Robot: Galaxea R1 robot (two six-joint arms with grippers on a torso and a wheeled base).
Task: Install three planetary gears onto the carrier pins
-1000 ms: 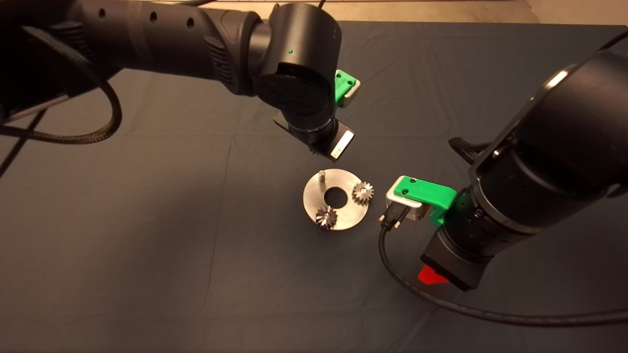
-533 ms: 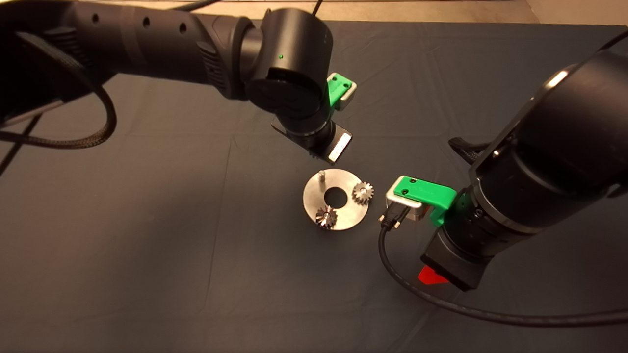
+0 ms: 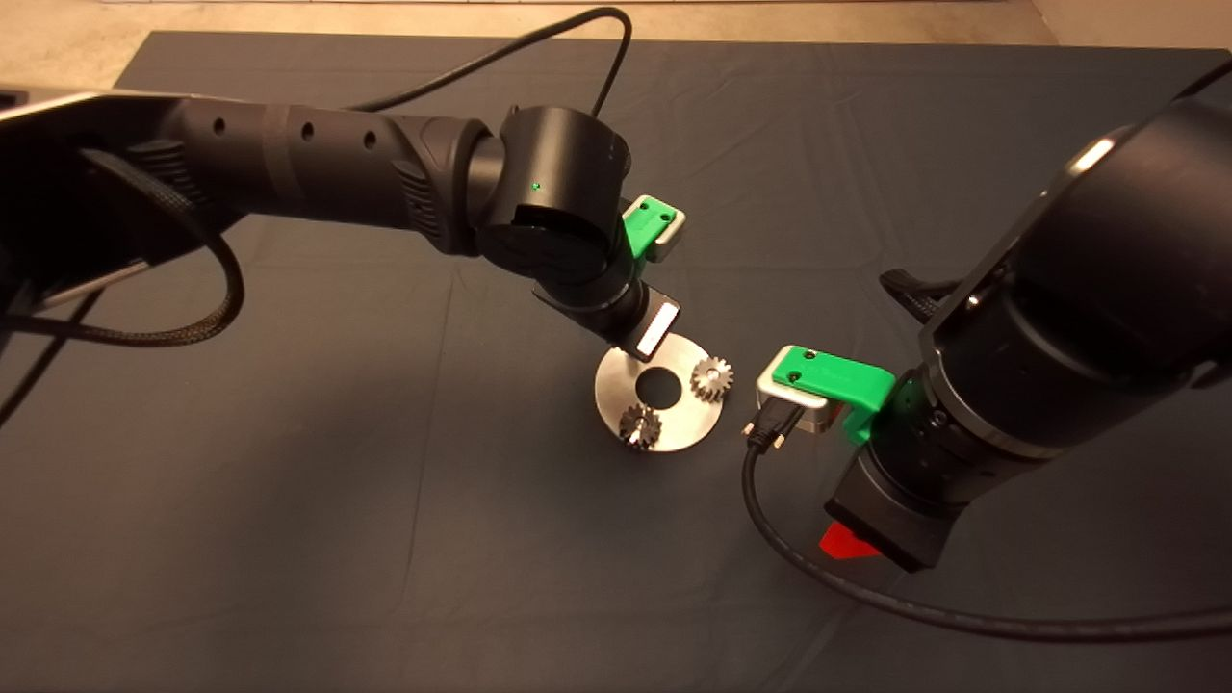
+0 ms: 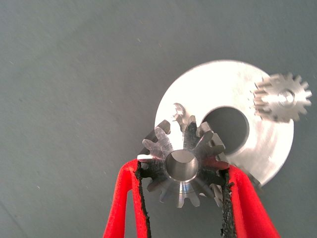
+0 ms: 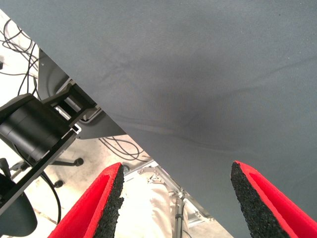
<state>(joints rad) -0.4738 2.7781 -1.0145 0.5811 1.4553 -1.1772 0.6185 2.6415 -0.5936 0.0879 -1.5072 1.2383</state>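
**Third gear close above the last free pin**

I had the left gripper [image 4: 182, 198] clamped on the third gear [image 4: 182, 166], held by its toothed rim just over the disc [image 3: 608, 395] near the disc's edge. 2 gears [image 3: 712, 377] already sat on their pins. The free pin [image 4: 178, 113] showed beside the bore, not inside it, so I judged I must first centre the bore over the pin, keep the gear level, then lower slowly and release only when seated. The right gripper [image 5: 173, 201] waited with fingers spread, beside the disc.
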